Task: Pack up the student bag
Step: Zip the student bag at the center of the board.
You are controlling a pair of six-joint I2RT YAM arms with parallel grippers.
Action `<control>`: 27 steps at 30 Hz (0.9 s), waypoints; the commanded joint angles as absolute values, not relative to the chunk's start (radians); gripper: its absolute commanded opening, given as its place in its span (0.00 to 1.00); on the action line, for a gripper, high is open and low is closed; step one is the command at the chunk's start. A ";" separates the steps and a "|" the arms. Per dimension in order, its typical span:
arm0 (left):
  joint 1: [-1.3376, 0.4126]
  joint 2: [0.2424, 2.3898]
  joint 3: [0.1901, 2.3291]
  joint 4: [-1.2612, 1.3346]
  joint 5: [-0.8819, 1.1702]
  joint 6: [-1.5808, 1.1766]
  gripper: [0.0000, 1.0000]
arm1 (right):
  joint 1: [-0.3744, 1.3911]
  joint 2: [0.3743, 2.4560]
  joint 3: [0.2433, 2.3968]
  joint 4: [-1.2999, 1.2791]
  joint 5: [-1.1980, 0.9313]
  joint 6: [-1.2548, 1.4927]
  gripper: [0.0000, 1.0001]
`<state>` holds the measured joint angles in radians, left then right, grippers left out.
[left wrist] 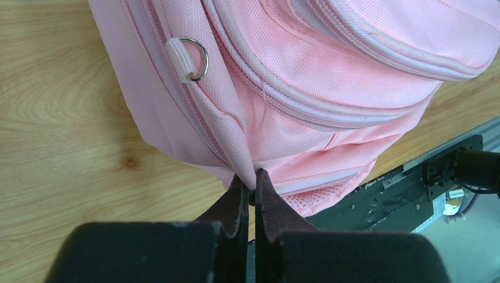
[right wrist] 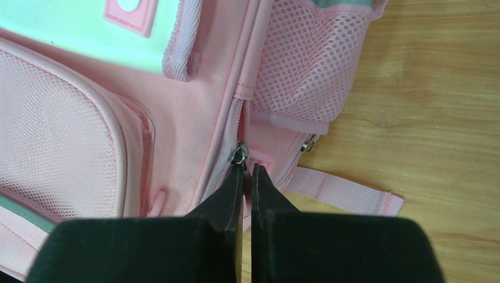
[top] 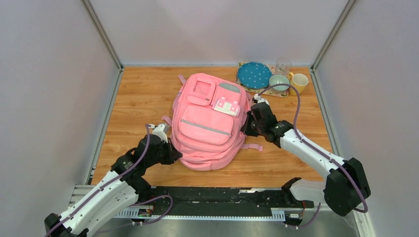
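With my left fingers [left wrist: 234, 207] pinching the student bag's [top: 210, 123] near corner seam, my right fingers [right wrist: 229, 194] clamp the zip pull [right wrist: 239, 154] on its right flank, the zip running lengthwise.

Left claw [left wrist: 249, 178] pinched shut; right claw [right wrist: 247, 170] likewise (arms outstretched).

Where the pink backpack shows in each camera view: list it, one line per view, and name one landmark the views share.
Top external: the pink backpack lies mid-table, between the two arms.
Left wrist: the pink backpack fills the top and right of the picture.
Right wrist: the pink backpack fills the left and middle.
Shared landmark: the wooden tabletop under it.
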<state>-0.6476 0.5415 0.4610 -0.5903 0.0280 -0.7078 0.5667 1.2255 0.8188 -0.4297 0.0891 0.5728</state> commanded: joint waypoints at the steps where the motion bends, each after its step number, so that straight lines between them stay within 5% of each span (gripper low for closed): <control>1: -0.638 0.532 0.449 -0.672 -0.034 -0.624 0.00 | 0.460 1.236 0.854 -0.422 0.272 0.538 0.00; 6: -0.638 0.517 0.411 -0.594 0.066 -0.609 0.00 | 0.439 1.230 0.838 -0.416 0.264 0.549 0.00; 15: -0.640 0.581 0.314 -0.210 0.599 -0.674 0.00 | 0.426 1.206 0.876 -0.567 0.314 0.597 0.01; 17: -0.640 0.621 0.340 -0.245 0.644 -0.647 0.00 | 0.426 1.190 0.865 -0.580 0.316 0.600 0.12; 19: -0.640 0.643 0.392 -0.329 0.624 -0.586 0.25 | 0.426 1.166 0.853 -0.586 0.302 0.606 0.26; 20: -0.640 0.647 0.412 -0.362 0.611 -0.563 0.48 | 0.426 1.158 0.851 -0.587 0.289 0.600 0.33; 23: -0.640 0.661 0.495 -0.494 0.528 -0.465 0.67 | 0.425 1.134 0.867 -0.638 0.273 0.606 0.39; 27: -0.640 0.666 0.613 -0.641 0.314 -0.417 0.77 | 0.425 1.060 0.873 -0.713 0.269 0.633 0.40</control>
